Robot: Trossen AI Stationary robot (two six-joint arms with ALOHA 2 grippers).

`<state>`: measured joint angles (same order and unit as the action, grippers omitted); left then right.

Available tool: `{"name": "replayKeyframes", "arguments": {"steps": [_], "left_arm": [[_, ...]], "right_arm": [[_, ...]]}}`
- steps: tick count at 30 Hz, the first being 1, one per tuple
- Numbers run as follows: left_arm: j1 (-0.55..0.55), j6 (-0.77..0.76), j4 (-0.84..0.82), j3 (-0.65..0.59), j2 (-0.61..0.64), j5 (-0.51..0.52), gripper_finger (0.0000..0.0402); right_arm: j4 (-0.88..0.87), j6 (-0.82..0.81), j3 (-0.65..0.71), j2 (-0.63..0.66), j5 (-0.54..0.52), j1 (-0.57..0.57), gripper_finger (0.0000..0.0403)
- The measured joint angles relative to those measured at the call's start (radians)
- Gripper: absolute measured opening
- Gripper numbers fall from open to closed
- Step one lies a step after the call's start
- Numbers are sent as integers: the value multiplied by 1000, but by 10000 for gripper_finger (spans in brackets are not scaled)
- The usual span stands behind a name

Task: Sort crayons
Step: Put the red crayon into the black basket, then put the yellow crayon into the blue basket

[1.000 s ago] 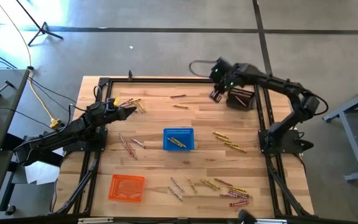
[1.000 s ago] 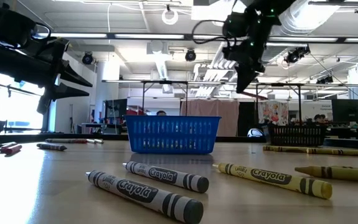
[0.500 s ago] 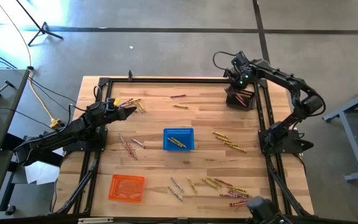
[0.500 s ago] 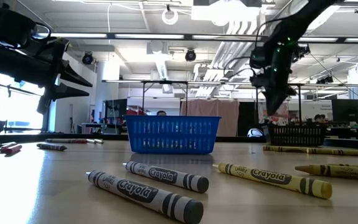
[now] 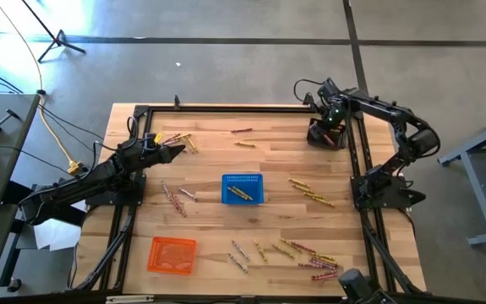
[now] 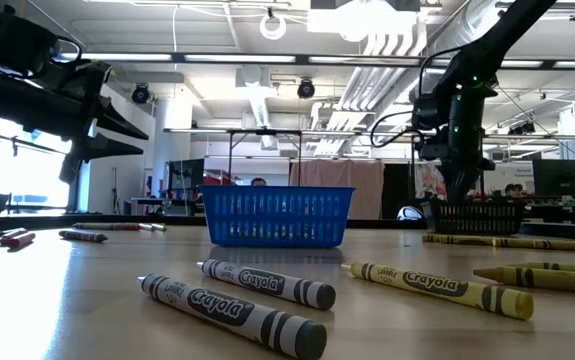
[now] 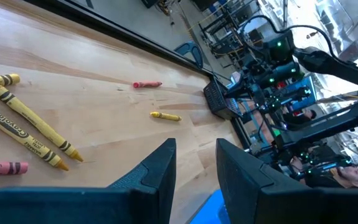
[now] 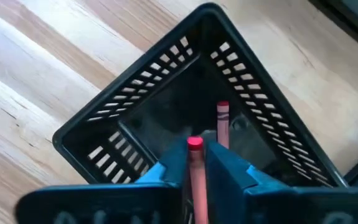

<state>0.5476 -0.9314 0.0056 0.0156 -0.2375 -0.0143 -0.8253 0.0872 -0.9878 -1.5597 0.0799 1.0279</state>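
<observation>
My right gripper (image 8: 196, 163) hangs over the dark basket (image 5: 326, 133) at the far right corner of the table (image 5: 209, 215). Only my right wrist view looks down inside it: a red crayon (image 8: 194, 163) sits between my fingers, which are letting it go, and one more red crayon (image 8: 223, 123) lies on the basket floor. From above, I just see my arm over the basket.

My left gripper (image 5: 173, 152) waits at the far left, fingers a little apart, holding nothing, near some yellow crayons (image 7: 18, 123).

The low view shows the blue basket (image 6: 277, 215) in the middle, with crayons lying in front of it. The orange basket (image 5: 172, 254) sits at the near left edge. Bare wood lies open between the blue and dark baskets.
</observation>
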Motion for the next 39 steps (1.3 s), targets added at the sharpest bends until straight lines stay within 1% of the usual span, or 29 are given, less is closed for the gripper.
{"name": "replayKeyframes", "arguments": {"steps": [5, 8, 10, 12, 15, 17, 19, 21, 25, 28, 31, 34, 39], "left_arm": [[0, 0, 0, 0, 0, 0, 101], [0, 0, 0, 0, 0, 0, 101], [0, 0, 0, 0, 0, 0, 101], [0, 0, 0, 0, 0, 0, 101], [0, 0, 0, 0, 0, 0, 101], [0, 0, 0, 0, 0, 0, 101], [0, 0, 0, 0, 0, 0, 101], [0, 0, 0, 0, 0, 0, 101], [0, 0, 0, 0, 0, 0, 101], [0, 0, 0, 0, 0, 0, 101], [0, 0, 0, 0, 0, 0, 101], [0, 0, 0, 0, 0, 0, 101], [0, 0, 0, 0, 0, 0, 101]], "right_arm": [[-4, 0, 0, 0, 0, 0, 85], [-28, -25, 0, 1, 2, 0, 92], [-43, -39, 0, 16, 26, 0, 93], [-53, -46, 0, 45, 93, 0, 93], [-57, -53, 0, 116, 247, -1, 94], [-52, -88, 0, 177, 334, -11, 94], [-53, -111, 0, 246, 382, -36, 94], [-53, -133, 0, 318, 399, -79, 94], [-48, -195, 3, 456, 397, -213, 94], [-35, -249, 3, 539, 366, -330, 94], [-24, -336, 3, 597, 275, -451, 94], [-24, -420, 3, 628, 183, -565, 94], [-25, -515, 4, 634, 90, -732, 94]]}}
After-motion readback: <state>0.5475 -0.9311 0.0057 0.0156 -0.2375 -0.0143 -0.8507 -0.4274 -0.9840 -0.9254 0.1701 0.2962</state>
